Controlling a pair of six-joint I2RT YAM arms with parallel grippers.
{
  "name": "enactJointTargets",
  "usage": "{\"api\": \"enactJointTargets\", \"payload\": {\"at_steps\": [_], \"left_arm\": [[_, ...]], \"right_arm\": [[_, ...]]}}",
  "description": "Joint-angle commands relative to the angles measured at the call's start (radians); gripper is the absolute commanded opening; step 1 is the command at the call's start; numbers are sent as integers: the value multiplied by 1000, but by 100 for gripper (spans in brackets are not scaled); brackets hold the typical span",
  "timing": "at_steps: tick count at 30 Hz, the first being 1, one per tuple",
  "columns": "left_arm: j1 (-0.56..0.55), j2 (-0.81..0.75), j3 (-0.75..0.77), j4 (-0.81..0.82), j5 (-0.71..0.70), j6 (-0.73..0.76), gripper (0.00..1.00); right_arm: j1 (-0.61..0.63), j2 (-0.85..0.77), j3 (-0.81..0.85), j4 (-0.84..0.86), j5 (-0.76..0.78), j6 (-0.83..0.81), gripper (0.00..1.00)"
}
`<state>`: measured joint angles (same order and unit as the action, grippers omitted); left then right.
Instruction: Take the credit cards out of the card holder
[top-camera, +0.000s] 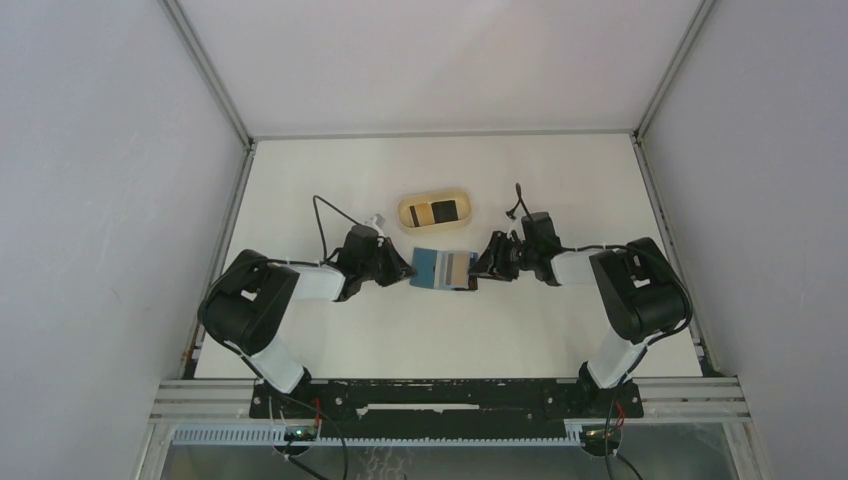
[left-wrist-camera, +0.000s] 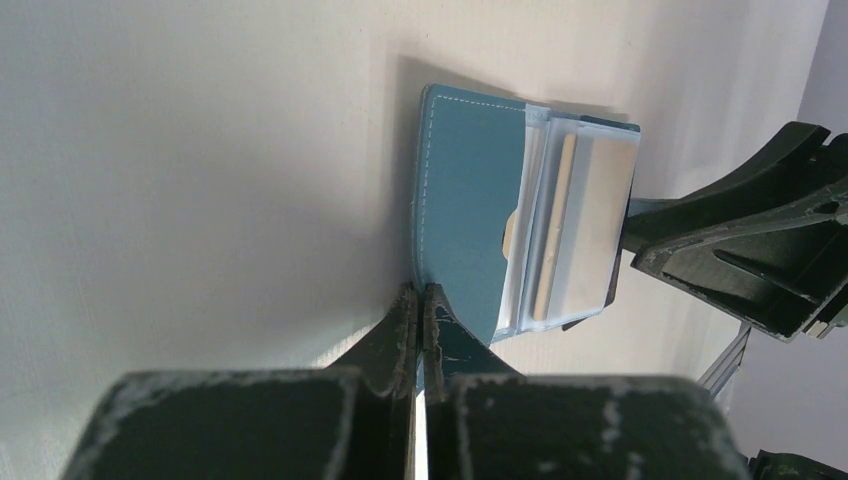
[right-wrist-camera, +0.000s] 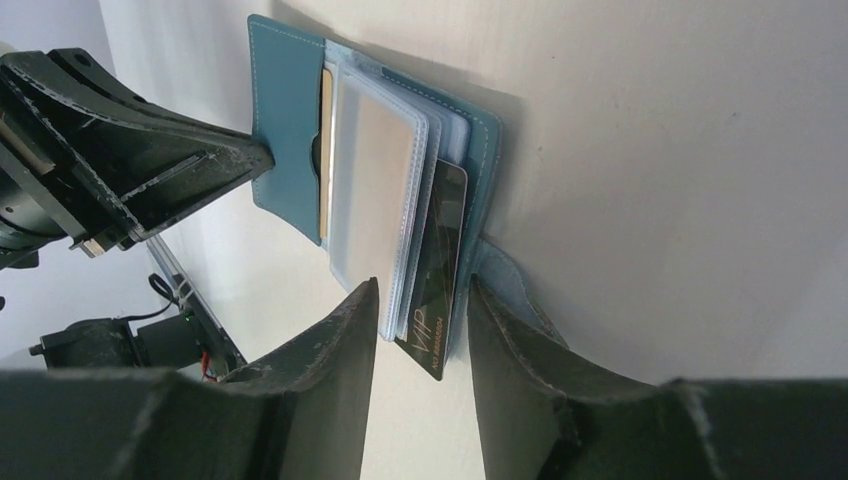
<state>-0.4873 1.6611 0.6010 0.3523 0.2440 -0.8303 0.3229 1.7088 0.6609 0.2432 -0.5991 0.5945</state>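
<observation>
At the near edge of the desk (top-camera: 330, 330) the two arms are bolted side by side, and both reach inward to meet around the middle. Between them the card holder (top-camera: 428, 268) lies open and flat on the desk, its teal cover to the left and its clear sleeves (right-wrist-camera: 375, 190) fanned out to the right. The left claw (left-wrist-camera: 420, 300) is pressed closed, its two tips together on the left edge of the teal cover, pinching it. A tan card (right-wrist-camera: 326, 150) sits edge-on in the pocket of that cover. From the right, the right claw (right-wrist-camera: 420, 300) comes in with its fingers parted by a moderate gap, one on each side of a black card (right-wrist-camera: 440, 270) that sticks partway out of the holder's right edge, with "VIP" printed near its free corner. That card lies in the gap with space showing on both sides, so the claw straddles it without gripping. The small closure tab shows just behind the finger on that side. Farther back, just beyond the holder and apart from it, a tan rounded tray (top-camera: 405, 211) rests on the desk with a dark card (top-camera: 443, 210) lying flat inside.
</observation>
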Motion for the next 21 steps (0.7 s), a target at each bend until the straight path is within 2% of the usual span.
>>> {"api": "enactJointTargets", "payload": {"at_steps": [1, 12, 21], "left_arm": [[3, 18, -18, -77, -34, 34, 0], [3, 22, -20, -76, -32, 36, 0], [3, 16, -26, -75, -35, 33, 0]], "right_arm": [[27, -45, -4, -24, 53, 0, 48], [44, -48, -81, 40, 80, 71, 54], [43, 46, -130, 232, -11, 168, 57]]}}
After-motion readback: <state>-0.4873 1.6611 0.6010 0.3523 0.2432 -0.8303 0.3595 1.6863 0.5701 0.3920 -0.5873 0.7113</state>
